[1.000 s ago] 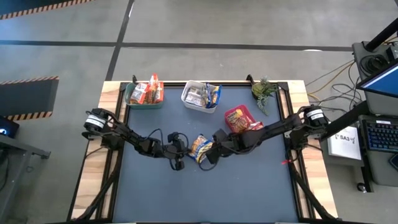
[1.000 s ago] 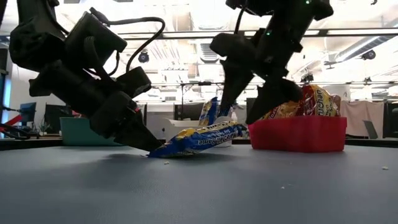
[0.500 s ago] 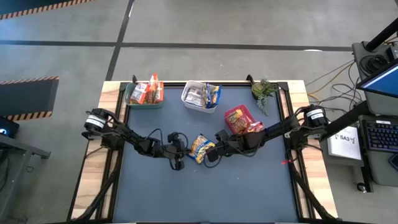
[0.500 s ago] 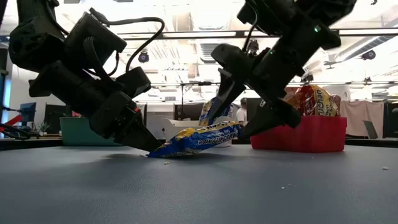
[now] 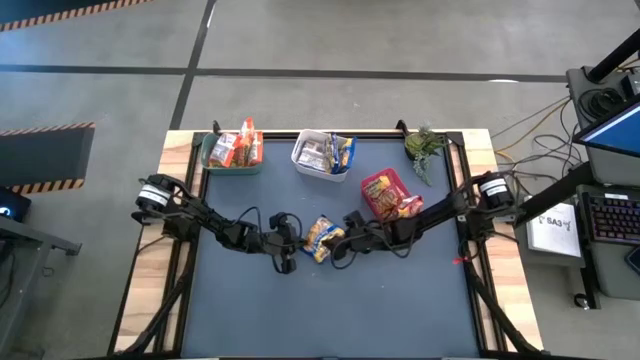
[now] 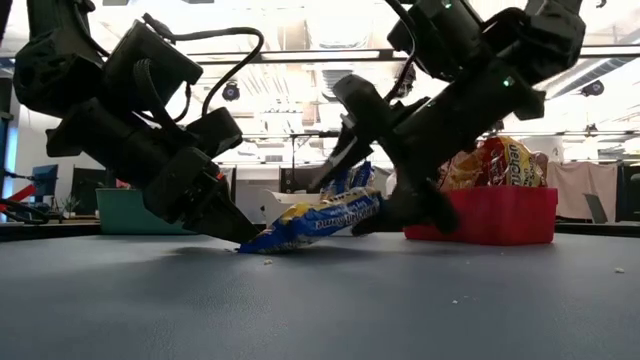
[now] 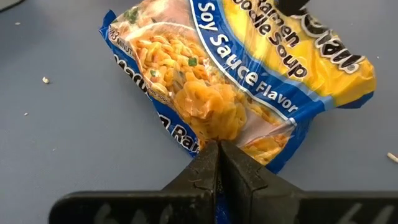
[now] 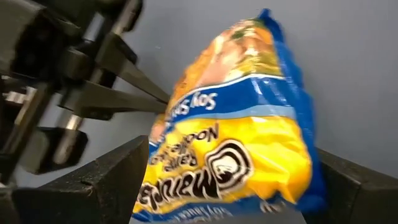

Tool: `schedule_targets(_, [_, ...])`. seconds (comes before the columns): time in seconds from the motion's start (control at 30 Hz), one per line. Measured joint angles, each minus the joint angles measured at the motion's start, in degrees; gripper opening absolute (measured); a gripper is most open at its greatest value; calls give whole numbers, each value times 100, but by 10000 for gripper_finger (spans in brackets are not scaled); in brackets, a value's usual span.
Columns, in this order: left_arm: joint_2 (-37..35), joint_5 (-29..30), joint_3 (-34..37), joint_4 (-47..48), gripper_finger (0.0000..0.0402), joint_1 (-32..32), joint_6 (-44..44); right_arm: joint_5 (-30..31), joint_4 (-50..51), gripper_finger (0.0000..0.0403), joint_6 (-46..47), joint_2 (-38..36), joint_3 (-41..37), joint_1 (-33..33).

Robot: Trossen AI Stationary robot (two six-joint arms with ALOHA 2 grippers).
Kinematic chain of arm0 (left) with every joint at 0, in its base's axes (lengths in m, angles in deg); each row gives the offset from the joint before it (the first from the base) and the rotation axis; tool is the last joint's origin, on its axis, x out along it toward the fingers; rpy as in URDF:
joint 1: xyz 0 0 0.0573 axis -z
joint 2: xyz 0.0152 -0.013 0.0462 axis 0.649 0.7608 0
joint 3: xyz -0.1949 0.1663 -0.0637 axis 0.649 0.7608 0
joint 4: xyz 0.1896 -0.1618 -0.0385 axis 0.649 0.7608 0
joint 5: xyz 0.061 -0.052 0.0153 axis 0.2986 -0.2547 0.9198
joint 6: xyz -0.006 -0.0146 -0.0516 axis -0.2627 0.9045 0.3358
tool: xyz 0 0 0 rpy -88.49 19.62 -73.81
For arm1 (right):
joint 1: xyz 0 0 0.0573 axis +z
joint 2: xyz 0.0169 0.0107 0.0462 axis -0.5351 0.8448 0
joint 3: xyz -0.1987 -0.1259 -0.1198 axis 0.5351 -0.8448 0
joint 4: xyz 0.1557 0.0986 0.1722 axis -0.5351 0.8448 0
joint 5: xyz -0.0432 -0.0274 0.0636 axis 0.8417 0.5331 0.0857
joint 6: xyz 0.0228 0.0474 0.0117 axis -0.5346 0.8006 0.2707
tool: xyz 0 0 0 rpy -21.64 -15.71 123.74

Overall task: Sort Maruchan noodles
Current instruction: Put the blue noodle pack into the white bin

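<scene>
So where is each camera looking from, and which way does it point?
High view: above the table, looking straight down; both dark arms show, meeting at the crinkly yellow-and-blue plastic noodle packet.
Low view: at tabletop height, looking level across toward the red plastic bin; both arms come down from above.
Left wrist view: on the left arm, facing the packet; left gripper shut on its edge.
Right wrist view: on the right arm; right gripper open around the packet.
All four views share that packet.

A robotics laboratory in an open-plan office: a framed counter (image 5: 330, 300) on bare concrete floor (image 5: 330, 40), hazard-striped floor tape (image 5: 45, 130), a workstation keyboard (image 5: 612, 217) alongside, desks, monitors (image 6: 95, 187) and ceiling lights behind.
</scene>
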Motion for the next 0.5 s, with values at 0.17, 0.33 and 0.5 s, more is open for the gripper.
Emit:
schedule_targets(0.17, [4, -2, 4, -32, 0, 0, 0, 1, -535, 318, -97, 201, 7, -26])
schedule_targets(0.33, [5, -2, 6, -63, 0, 0, 0, 32, -547, 275, -99, 233, 7, -37])
schedule_targets(0.5, [13, -4, 15, -141, 0, 0, 0, 61, -547, 218, -142, 233, 7, -37])
